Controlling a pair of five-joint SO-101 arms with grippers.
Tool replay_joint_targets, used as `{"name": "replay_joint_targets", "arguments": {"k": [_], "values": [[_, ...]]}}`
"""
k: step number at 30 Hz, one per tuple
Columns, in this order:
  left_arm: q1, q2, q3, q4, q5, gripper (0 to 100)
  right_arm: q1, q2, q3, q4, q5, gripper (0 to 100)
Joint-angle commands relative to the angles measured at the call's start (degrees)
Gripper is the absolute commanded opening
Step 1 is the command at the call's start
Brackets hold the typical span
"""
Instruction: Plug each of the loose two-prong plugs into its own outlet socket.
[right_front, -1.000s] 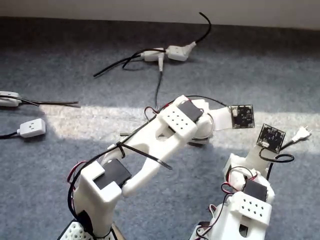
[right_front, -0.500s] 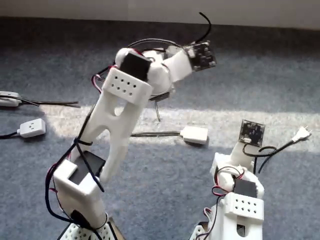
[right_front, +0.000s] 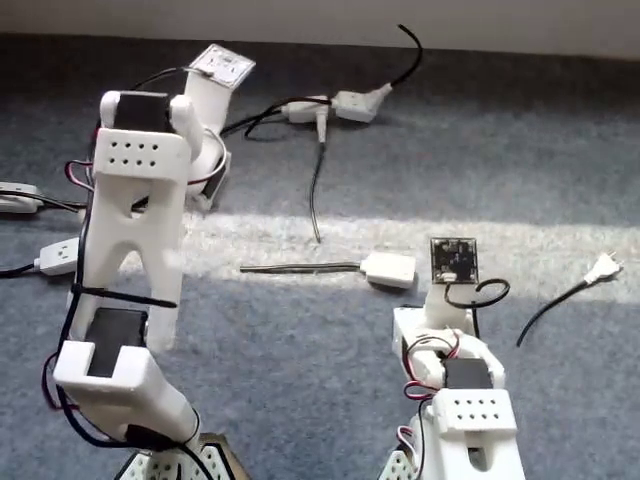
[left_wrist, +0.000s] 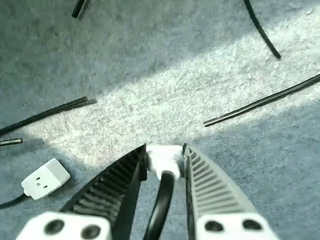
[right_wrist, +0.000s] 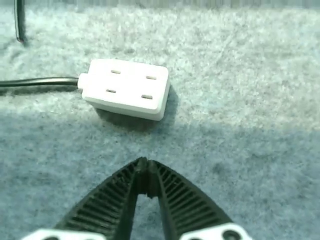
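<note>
The left gripper (left_wrist: 165, 149) pinches a white plug (left_wrist: 163, 159) by its body. The plug's black cord (left_wrist: 161, 205) runs back between the fingers, and its prongs are hidden. The plug hangs over the left part of the grey carpet (right_front: 520, 150), near a small white socket (left_wrist: 45, 178). The right gripper (right_wrist: 147, 169) has its fingers pressed together on nothing, just short of a flat white socket block (right_wrist: 126, 89) with two pairs of slots, lying mid-carpet. Another white two-prong plug (right_front: 603, 266) lies loose by the carpet's right edge on a black cord.
</note>
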Motion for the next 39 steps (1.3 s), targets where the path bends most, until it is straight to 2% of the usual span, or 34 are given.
{"name": "replay_joint_targets", "arguments": {"k": [1, 9, 17, 23, 26, 31, 35, 39], "values": [[-1.7, -2.9, 4.4, -0.2, 1.5, 1, -0.4, 8.8, -2.9, -5.7, 0.8, 0.9], [-1.6, -5.7, 10.4, -4.7, 1.6, 1, 2.8, 40.7, -22.2, -8.0, 0.5, 0.9], [-1.6, -10.2, 21.5, -13.5, 1.6, 1, 2.8, 54.7, -36.8, -10.9, 0.5, 0.9], [-1.3, -14.8, 30.9, -21.4, 11.6, 1, 2.2, 69.2, -49.3, -9.8, 0.5, 0.9], [1.5, -17.7, 35.5, -25.5, 13.3, 1, 1.0, 73.7, -56.0, -5.8, 0.9, 0.8], [6.9, -24.7, 42.1, -28.7, 14.1, 1, 0.7, 79.7, -63.8, -5.8, 0.5, 0.8], [10.9, -31.3, 48.6, -32.8, 21.5, 1, 0.4, 84.1, -69.8, -5.8, 0.5, 0.8], [15.3, -37.1, 56.9, -39.8, 23.1, 1, -1.5, 87.2, -74.4, -5.7, 0.5, 0.8]]}}
